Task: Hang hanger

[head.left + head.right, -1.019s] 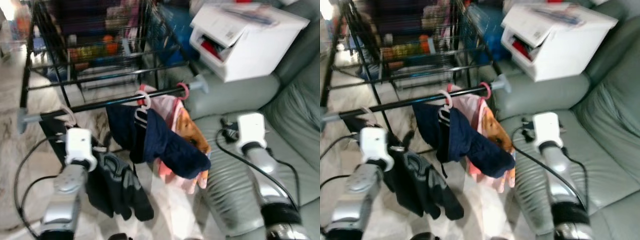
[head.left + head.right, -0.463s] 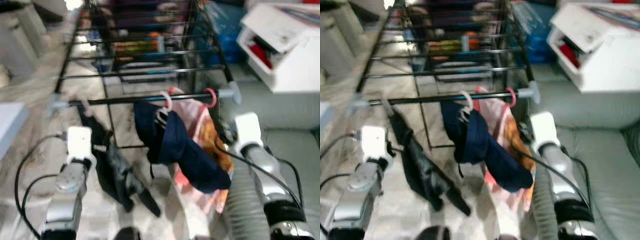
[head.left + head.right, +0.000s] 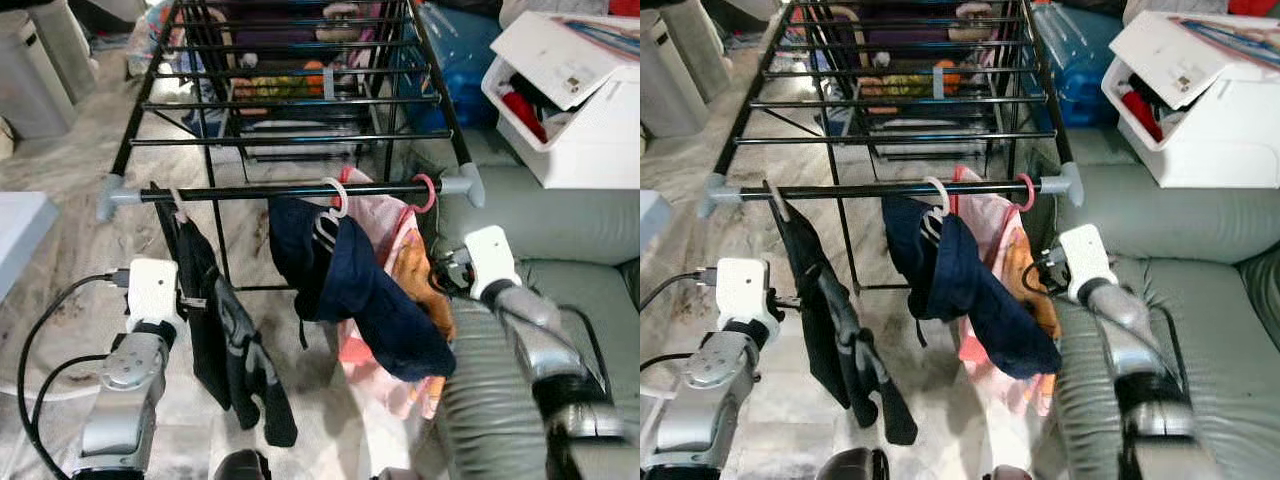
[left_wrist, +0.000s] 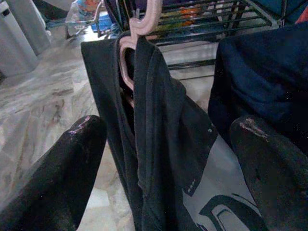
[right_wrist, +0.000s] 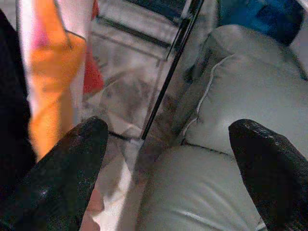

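A pale pink hanger (image 4: 132, 53) carrying a black shirt (image 3: 225, 340) hangs from the front rail (image 3: 290, 190) of the black drying rack (image 3: 300, 100), near that rail's left end. The shirt droops down toward the marble floor (image 3: 70, 260), and a grey printed pattern shows on its lower part in the left wrist view.

Further right on the same rail, a white hanger (image 3: 335, 197) holds a navy garment (image 3: 360, 290), and just beside it a pink hanger (image 3: 426, 192) holds a pink and orange garment (image 3: 410, 270). The 2 garments overlap, the navy one in front.

The left gripper (image 4: 168, 159) sits low beside the black shirt, its 2 black fingers (image 4: 62, 168) spread wide apart with the shirt between them but not pinched. The right gripper (image 5: 168, 159) is next to the pink and orange garment, by the arm of the sofa; its fingers are also spread wide and grip nothing.

A grey-green leather sofa (image 3: 570, 230) stands to the right of the rack. A white storage box (image 3: 575, 100) with its lid tipped open rests on the sofa's arm, red cloth showing inside. Behind the rack there is a blue bag (image 3: 450, 45) and assorted colourful items under the rails. A white appliance (image 3: 35, 70) stands at the far left.
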Available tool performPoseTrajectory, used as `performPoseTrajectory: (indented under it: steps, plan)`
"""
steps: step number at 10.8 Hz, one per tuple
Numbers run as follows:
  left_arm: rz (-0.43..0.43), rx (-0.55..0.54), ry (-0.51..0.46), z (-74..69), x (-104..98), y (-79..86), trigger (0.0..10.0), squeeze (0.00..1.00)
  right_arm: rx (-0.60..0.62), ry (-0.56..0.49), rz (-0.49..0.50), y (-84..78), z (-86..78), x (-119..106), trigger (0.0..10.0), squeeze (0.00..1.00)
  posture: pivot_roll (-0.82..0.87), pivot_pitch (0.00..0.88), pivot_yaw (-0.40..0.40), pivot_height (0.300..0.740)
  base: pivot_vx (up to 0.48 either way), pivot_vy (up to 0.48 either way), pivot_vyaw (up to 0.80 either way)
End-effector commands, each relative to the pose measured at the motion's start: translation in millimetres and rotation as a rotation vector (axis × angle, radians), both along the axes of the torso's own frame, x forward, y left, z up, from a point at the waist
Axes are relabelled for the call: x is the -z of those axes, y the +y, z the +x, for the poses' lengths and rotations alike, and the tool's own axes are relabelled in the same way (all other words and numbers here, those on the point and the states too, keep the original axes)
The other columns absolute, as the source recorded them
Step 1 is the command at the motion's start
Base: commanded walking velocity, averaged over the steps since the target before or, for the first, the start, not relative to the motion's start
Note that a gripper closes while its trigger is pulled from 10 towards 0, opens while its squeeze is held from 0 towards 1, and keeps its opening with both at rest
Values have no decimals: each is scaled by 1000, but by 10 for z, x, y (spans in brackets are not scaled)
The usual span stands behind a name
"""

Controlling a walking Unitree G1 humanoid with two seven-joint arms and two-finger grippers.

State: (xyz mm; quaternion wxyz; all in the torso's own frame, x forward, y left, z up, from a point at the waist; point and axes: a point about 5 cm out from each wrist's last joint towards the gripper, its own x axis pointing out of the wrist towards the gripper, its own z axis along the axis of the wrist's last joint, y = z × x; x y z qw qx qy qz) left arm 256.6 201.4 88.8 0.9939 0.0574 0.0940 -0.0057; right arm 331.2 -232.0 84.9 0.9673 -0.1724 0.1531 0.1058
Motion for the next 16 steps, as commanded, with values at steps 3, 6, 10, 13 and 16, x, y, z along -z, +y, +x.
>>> performPoseTrajectory:
  steps: [3, 6, 10, 13, 16]
  plan:
    - [18, -15, 15, -71, -15, 82, 10000, 0, 74, -162, -37, -177, 134, -358, 10000, 0, 22, 100, 16, 740, 0, 0, 0]
    - [14, 1, 22, -25, -20, 44, 10000, 0, 39, -217, 40, -163, -140, -305, 10000, 0, -3, 101, 31, 740, 0, 0, 0]
    - [1, 32, 34, 62, 15, -38, 10000, 0, -212, -4, 145, -362, -512, -271, 10000, 0, -41, 85, 51, 740, 0, 0, 0]
    - [-1, 37, 35, 47, 19, -45, 10000, 0, -284, -106, 271, -180, -383, -494, 10000, 0, -26, 77, 41, 740, 0, 0, 0]
    - [-3, 30, 46, 23, 43, -34, 10000, 0, -460, 1, 311, 70, -451, -376, 10000, 0, -19, 75, 34, 740, 0, 0, 0]
